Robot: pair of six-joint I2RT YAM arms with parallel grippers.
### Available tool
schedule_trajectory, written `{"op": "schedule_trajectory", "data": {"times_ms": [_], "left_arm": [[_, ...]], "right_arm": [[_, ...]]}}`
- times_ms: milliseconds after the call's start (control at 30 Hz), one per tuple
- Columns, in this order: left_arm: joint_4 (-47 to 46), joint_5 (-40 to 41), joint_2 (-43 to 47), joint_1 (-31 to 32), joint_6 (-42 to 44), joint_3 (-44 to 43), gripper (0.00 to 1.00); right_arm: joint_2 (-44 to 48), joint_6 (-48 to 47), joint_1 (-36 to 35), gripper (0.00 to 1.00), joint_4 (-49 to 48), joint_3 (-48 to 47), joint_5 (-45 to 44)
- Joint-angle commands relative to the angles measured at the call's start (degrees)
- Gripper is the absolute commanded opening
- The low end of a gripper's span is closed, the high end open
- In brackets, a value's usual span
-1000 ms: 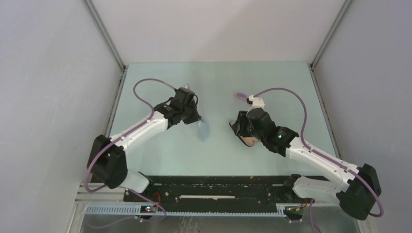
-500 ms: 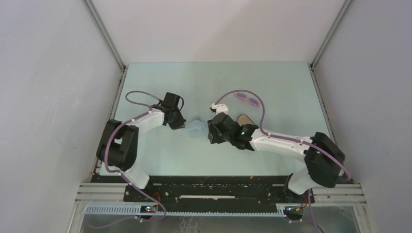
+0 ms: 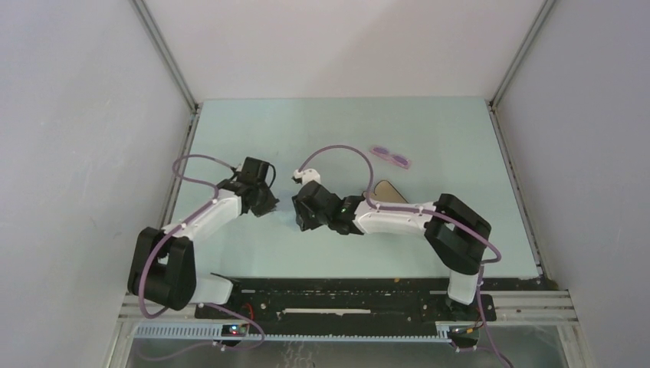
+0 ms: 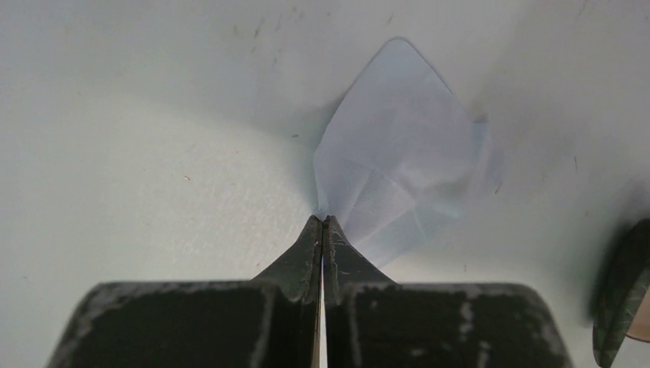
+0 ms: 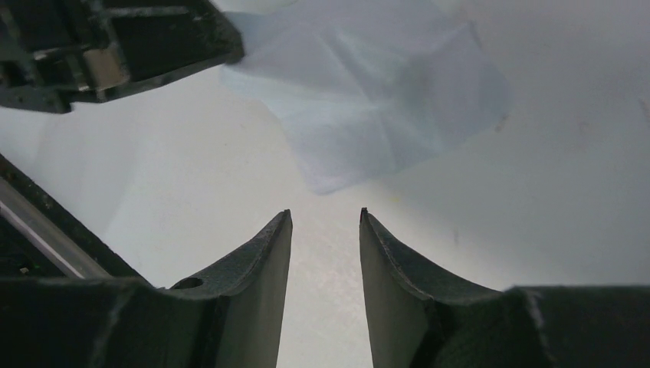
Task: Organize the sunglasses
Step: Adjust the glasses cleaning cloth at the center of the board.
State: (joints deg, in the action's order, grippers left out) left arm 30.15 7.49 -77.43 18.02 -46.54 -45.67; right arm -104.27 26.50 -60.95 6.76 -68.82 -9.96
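Half-open right claw [image 5: 326,213] empty; left claw [image 4: 323,221] pinches cloth [image 4: 398,169].

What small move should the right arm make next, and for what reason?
Probably ease the right gripper forward and close on the near corner of the cloth. Its jaws stand open just short of that corner, while the left gripper is shut on another corner, so both could then spread it.

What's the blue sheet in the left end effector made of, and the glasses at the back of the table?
The cloth looks like thin soft fabric, perhaps microfiber, matte pale blue: it carries fold creases and fans limply from the corner pinched in the left end effector. The sunglasses look like translucent pink-purple plastic, though they are too small here to be sure.
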Motion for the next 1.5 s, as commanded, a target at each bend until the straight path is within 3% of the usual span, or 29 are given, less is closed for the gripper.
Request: {"op": "schedule_trajectory", "data": {"times_ms": [0, 467, 1267, 1467], "left_arm": [[-0.8, 1.55, -2.38, -2.44, 0.03, 0.26, 0.0], [-3.64, -2.59, -7.18, -5.43, 0.67, 0.32, 0.0], [-4.77, -3.69, -9.33, -6.15, -0.16, 0.23, 0.0], [-5.01, -4.06, -10.15, -6.24, -0.55, -0.2, 0.0]], "right_arm": [[-3.73, -2.37, -2.66, 0.46, -3.83, -4.61, -0.95], [-12.83, -5.8, -5.18, 0.45, -4.55, -8.91, -11.39], [-16.42, -6.94, -7.93, 0.43, -3.45, -8.85, -12.56], [-16.9, -5.5, -6.69, 0.25, -1.91, -8.84, -12.15]]}}
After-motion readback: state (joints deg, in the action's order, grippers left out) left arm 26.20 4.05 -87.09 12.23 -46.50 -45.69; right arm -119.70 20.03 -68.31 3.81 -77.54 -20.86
